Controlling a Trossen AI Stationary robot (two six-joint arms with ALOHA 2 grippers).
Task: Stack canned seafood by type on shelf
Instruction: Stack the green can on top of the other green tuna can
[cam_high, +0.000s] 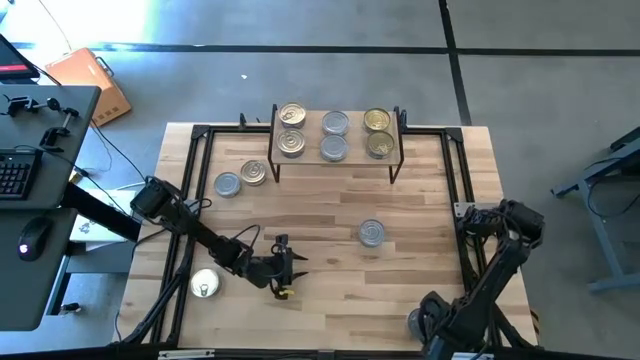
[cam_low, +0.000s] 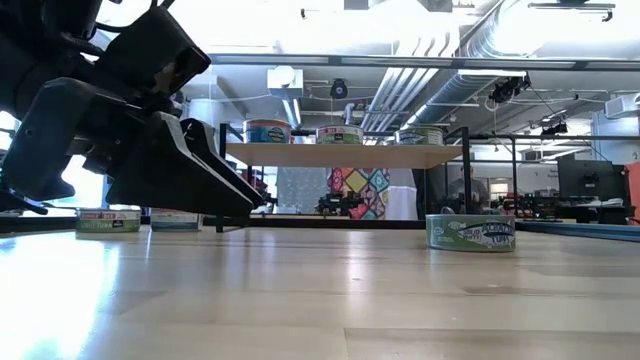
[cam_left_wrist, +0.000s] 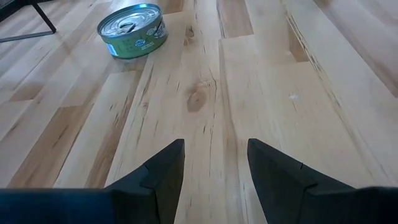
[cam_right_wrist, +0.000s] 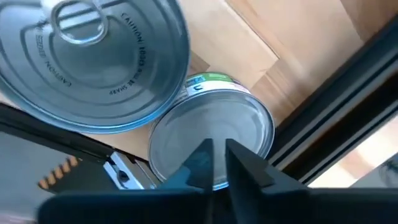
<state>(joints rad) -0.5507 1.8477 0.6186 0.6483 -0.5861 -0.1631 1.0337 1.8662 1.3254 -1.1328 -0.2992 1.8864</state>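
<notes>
The shelf (cam_high: 335, 158) carries six tins sorted in three columns, so stacking is partly done; the left gripper (cam_high: 283, 266) hangs low over bare tabletop (cam_high: 420, 200), fingers spread and empty, aimed at the green-labelled tin (cam_left_wrist: 133, 30); the high and right wrist views show the right gripper (cam_right_wrist: 216, 154), nearly pressed together, over a silver tin (cam_right_wrist: 211, 138).
</notes>
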